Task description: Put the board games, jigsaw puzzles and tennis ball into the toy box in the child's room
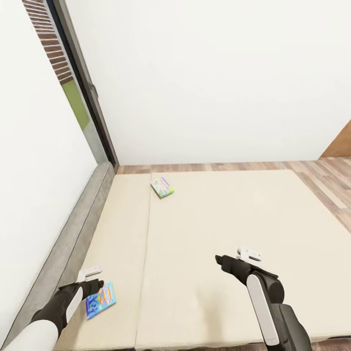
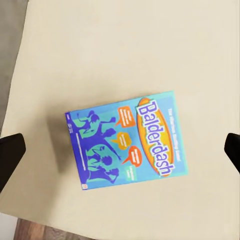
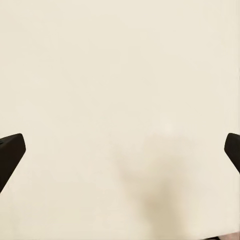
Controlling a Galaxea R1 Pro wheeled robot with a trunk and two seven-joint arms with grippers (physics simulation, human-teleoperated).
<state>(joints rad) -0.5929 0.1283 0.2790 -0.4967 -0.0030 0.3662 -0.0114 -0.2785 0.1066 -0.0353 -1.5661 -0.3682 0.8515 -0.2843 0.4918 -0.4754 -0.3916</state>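
The Balderdash board game (image 2: 125,142) is lying flat on the bed (image 1: 219,229) near its front left corner, right under the left hand (image 2: 120,150), which is being held wide open. It's probably a light, stiff cardboard box (slick lid, likely) — best pinched across its short sides. In the wrist view its long axis is running roughly across the finger gap, slightly skewed. The right hand (image 3: 120,150) is spread wide too, over bare mattress — a second game (image 1: 162,187) is sitting far off.

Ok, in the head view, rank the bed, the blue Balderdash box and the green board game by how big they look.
1. bed
2. Balderdash box
3. green board game, though it lies farther from the camera, so the boxes' true sizes are unsure.
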